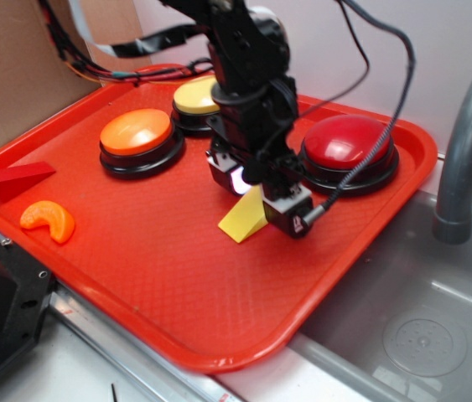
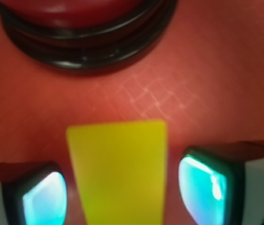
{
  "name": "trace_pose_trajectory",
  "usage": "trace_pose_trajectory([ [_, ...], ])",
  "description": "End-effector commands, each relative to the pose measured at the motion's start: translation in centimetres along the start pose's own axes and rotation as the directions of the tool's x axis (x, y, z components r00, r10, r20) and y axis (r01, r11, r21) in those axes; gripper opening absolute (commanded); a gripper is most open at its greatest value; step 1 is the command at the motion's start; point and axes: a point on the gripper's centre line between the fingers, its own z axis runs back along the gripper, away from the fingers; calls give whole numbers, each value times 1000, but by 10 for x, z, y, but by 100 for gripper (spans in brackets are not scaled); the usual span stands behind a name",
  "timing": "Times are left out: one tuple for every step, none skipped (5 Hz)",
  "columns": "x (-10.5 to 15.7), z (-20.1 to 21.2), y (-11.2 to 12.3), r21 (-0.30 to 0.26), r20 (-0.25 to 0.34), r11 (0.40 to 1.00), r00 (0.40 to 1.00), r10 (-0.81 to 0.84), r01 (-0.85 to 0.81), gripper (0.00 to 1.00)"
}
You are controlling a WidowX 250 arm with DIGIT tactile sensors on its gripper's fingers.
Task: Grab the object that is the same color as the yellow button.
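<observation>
Yellow wedge (image 2: 118, 171) is sitting right between my fingertips on the wrist cam, so I'd call the approach basically done. It's flat on the red tray (image 1: 177, 285), just in front of the red button (image 1: 349, 151), and the gripper (image 1: 261, 191) is down low straddling it. Jaws are partly open: I can see a sliver of tray on each side of the block, a bit more on the right, so nothing is actually held yet.

Colour match looks right to me too. The yellow button (image 1: 195, 98) is at the back of the tray, half hidden behind the arm, and the wedge is the only thing that shade. The red wedge (image 1: 19, 178) and the orange crescent (image 1: 49, 219) are way over on the far edge, well out of the way, and the orange button (image 1: 137, 134) isn't involved.

What's left, as I read it: close on the block, then lift. The wedge's sides taper, so I'd guess it could squirt out if the squeeze lands off-centre.
</observation>
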Motion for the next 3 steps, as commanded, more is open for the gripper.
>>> trace_pose_trajectory([
  [12, 29, 5, -8, 71, 1000, 997, 14, -14, 0],
  [1, 72, 15, -12, 61, 1000, 998, -10, 11, 0],
  [-14, 109, 30, -36, 32, 999, 999, -4, 5, 0],
])
